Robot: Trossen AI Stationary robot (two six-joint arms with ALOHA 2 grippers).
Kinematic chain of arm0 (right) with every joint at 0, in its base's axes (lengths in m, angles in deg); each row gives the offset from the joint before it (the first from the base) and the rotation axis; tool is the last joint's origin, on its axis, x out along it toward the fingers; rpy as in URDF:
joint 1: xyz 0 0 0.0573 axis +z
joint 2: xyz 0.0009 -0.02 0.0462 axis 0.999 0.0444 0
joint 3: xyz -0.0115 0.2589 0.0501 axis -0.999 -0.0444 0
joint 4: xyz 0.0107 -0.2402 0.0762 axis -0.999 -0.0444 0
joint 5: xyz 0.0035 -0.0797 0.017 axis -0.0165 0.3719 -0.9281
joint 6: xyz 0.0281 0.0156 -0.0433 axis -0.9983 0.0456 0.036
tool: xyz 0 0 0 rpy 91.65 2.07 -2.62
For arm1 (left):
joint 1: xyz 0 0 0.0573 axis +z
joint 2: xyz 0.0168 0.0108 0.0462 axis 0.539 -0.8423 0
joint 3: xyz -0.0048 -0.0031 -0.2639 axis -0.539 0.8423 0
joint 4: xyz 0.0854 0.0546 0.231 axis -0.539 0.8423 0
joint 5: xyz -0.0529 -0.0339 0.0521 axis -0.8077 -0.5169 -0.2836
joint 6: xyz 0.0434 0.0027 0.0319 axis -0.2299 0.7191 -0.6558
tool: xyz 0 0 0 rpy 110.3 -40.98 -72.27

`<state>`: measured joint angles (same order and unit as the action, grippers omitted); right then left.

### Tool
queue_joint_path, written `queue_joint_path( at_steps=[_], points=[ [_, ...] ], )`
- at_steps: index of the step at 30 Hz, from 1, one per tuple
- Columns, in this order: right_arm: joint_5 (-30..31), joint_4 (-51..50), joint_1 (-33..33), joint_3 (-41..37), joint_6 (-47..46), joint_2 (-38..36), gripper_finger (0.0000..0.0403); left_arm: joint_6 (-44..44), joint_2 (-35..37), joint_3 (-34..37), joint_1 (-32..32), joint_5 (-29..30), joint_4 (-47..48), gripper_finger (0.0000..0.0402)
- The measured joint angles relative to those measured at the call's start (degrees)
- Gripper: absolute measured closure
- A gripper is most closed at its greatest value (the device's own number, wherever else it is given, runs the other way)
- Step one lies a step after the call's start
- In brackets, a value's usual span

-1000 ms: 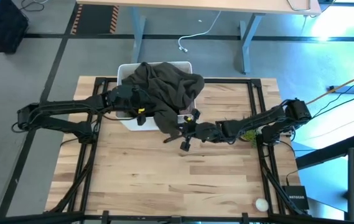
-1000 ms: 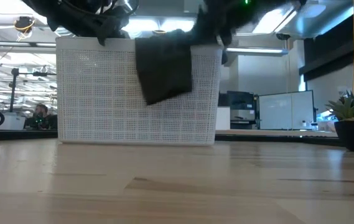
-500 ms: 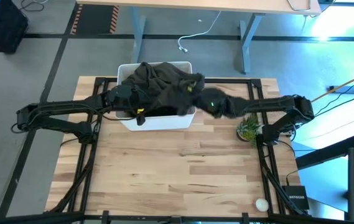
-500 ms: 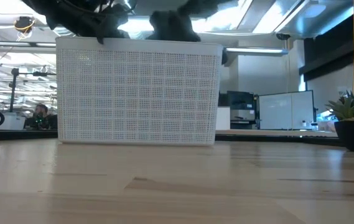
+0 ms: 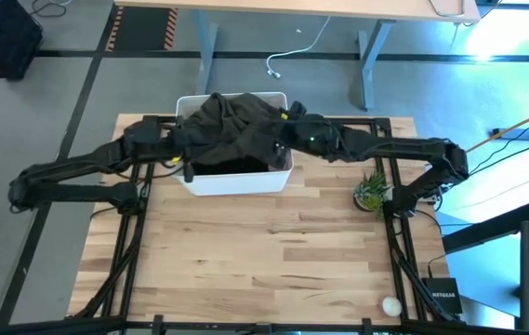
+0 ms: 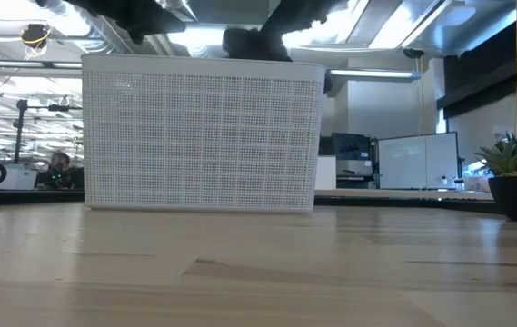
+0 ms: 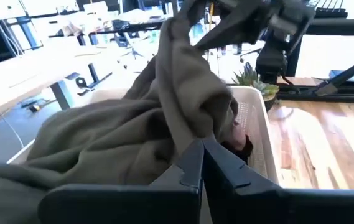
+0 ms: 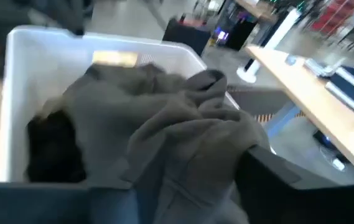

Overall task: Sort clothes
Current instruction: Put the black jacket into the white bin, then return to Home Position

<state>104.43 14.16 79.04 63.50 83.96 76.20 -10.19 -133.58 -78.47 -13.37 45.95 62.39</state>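
Note:
The large dark olive-green garment [image 5: 231,130] is piled in the white bin [image 5: 236,182] at the table's far side, and part of it bulges above the rim [image 6: 253,44]. A small black garment [image 8: 52,149] lies inside the bin beside it. My right gripper [image 5: 281,126] is over the bin's right half, opening on the olive garment. My left gripper [image 7: 201,163] is shut in the olive cloth at the bin's left side [image 5: 180,156]. A bit of the pale pink garment shows inside the bin; the beige-khaki garment is out of view. My right gripper is letting go of a bunched fold at the top of the olive garment [image 7: 186,28] between its two fingers [image 7: 226,25], coming from the table's right and slanting down. The cloth hangs slack from the fingers, and its bulk rests in the bin.
A small potted plant [image 5: 371,194] stands on the table right of the bin, near the right arm. A small white object [image 5: 390,304] lies at the near right corner. The wooden tabletop [image 5: 264,251] in front of the bin is bare.
My right gripper has gone from the middle of the table up and toward the far edge, over the bin, carrying the part of the olive garment that hung down the bin's front wall; that part now lies inside. My left gripper has drawn back toward the table's left.

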Motion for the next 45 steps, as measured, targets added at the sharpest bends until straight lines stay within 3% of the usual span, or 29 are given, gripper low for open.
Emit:
queue_joint_path(
  at_steps=[6, 10, 15, 18, 25, 32, 38, 45],
  points=[
    [-3.26, -20.83, 2.17, 11.27, -1.53, -3.81, 0.0147, 0.81, 2.81, 1.51, -0.13, 0.02, 1.04, 0.0400],
    [-5.82, -27.39, 2.02, 11.73, -3.80, -7.63, 0.0131, 1.24, 4.18, 4.77, -0.13, 0.02, -2.10, 0.0400],
    [-14.35, -32.54, 2.10, 9.68, -6.36, -13.48, 0.0130, 3.33, 6.73, 9.76, -0.13, -0.30, -6.50, 0.0400],
    [-16.79, -29.47, 3.43, 1.31, -8.06, -19.31, 0.0130, 4.76, 9.18, 11.91, -0.15, -0.41, -6.24, 0.0400],
    [-14.24, -11.39, 3.53, -26.40, -14.22, -37.74, 0.0130, 8.09, 16.06, 15.66, -0.15, -3.91, -6.63, 0.0400],
    [-16.96, 0.03, 3.57, -46.36, -20.42, -55.14, 0.0130, 9.63, 22.46, 18.14, -0.15, -4.04, -6.05, 0.0400],
    [-16.32, 3.99, 3.57, -56.23, -26.54, -68.52, 0.0130, 12.69, 25.98, 18.43, -0.15, -3.80, -5.58, 0.0400],
    [-11.82, 5.58, 3.57, -64.78, -29.25, -78.31, 0.0130, 18.14, 26.89, 18.45, -0.15, -3.81, 0.09, 0.0400]
  ],
)
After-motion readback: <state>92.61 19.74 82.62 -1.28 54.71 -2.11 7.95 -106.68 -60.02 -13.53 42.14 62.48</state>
